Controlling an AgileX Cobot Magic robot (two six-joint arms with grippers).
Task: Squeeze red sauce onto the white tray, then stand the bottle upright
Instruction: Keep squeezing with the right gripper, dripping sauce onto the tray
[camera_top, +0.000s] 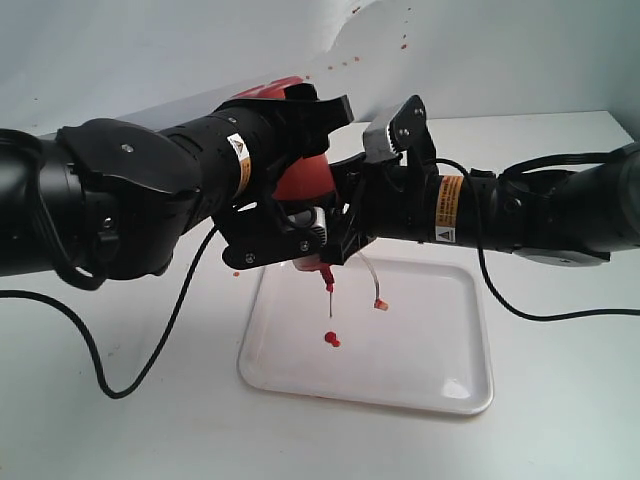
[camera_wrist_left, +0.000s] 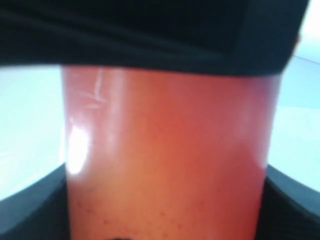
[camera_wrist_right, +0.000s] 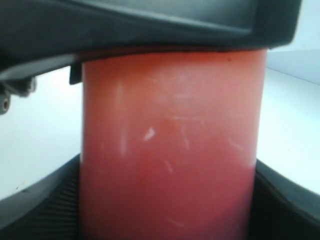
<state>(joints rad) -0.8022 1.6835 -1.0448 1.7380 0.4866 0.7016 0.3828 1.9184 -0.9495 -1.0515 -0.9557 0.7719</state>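
Left gripper (camera_top: 303, 172) and right gripper (camera_top: 357, 190) clamp translucent orange-red plastic bottle (camera_top: 308, 182) upended, nozzle (camera_top: 328, 281) pointing down above flat white plastic tray (camera_top: 430, 330), near its left edge; room rightward.

White table (camera_top: 560, 430), filling the lower frame; white tray (camera_top: 440, 330) flat at lower centre; black cable (camera_top: 120, 388) looping at lower left; red speck (camera_top: 233, 272) left of the tray.

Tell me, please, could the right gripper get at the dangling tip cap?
Probably not: the right gripper is clamped on the bottle, so its jaws are busy, though the tip cap hangs free below.
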